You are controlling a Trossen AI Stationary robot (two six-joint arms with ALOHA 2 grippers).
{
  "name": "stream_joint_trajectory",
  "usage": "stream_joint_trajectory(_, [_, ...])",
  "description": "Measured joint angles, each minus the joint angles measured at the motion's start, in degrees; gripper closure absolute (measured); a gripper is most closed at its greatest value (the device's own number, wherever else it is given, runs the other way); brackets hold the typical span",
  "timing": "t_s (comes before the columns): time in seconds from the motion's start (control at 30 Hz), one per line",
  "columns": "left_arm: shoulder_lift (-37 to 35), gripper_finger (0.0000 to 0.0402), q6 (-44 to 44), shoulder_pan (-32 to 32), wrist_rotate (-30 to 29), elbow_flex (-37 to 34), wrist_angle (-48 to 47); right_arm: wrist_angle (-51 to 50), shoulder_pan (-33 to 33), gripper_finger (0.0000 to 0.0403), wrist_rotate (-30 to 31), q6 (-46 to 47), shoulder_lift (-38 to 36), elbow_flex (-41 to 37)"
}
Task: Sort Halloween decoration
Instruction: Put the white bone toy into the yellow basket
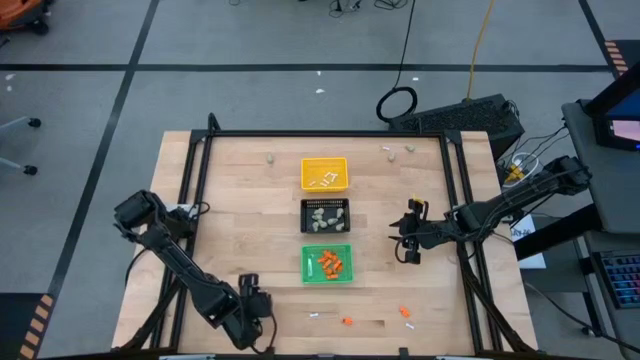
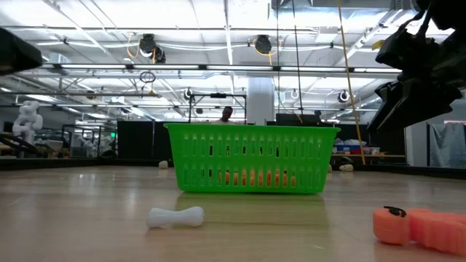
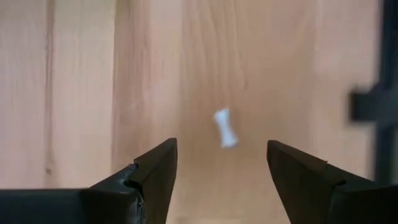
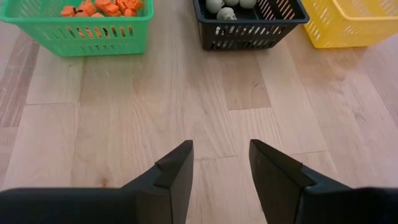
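The Halloween decoration is partly in trays: white sticks in the yellow tray (image 1: 325, 173), beige-grey lumps in the black tray (image 1: 325, 215), orange bits in the green tray (image 1: 327, 263). Loose pieces lie near the front edge: a white stick (image 1: 315, 316) and an orange bit (image 1: 346, 321). My left gripper (image 3: 222, 155) hovers open at the front left, pointing steeply down, with the white stick (image 3: 225, 127) on the wood beyond its fingertips. My right gripper (image 4: 221, 155) hangs open over bare wood to the right of the trays (image 1: 408, 245), touching nothing.
More loose pieces lie at the front right, an orange bit (image 1: 403, 312) and a white stick (image 1: 410, 324). Beige lumps (image 1: 269, 157) (image 1: 409, 150) and a white stick (image 1: 386, 150) lie near the far edge. A black frame (image 1: 330, 134) borders the table.
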Motion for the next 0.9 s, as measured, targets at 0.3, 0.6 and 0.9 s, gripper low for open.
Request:
stream_joint_trajectory(0.3, [1.56,0.0155,-17.55,1.53,1.45,1.31,2.38,0.19,0.0,0.0261,0.0,0.5,0.0,0.0])
stream_joint_trajectory(0.6, [4.69,0.0156,-18.86,1.0,3.46,1.27,5.96,0.17,0.02,0.0261,0.0,0.5,0.0,0.0])
stream_joint_trajectory(0.9, [6.6,0.0161,-18.78,1.07,3.36,1.34,5.99,0.17,0.0,0.0261,0.0,0.35,0.0,0.0])
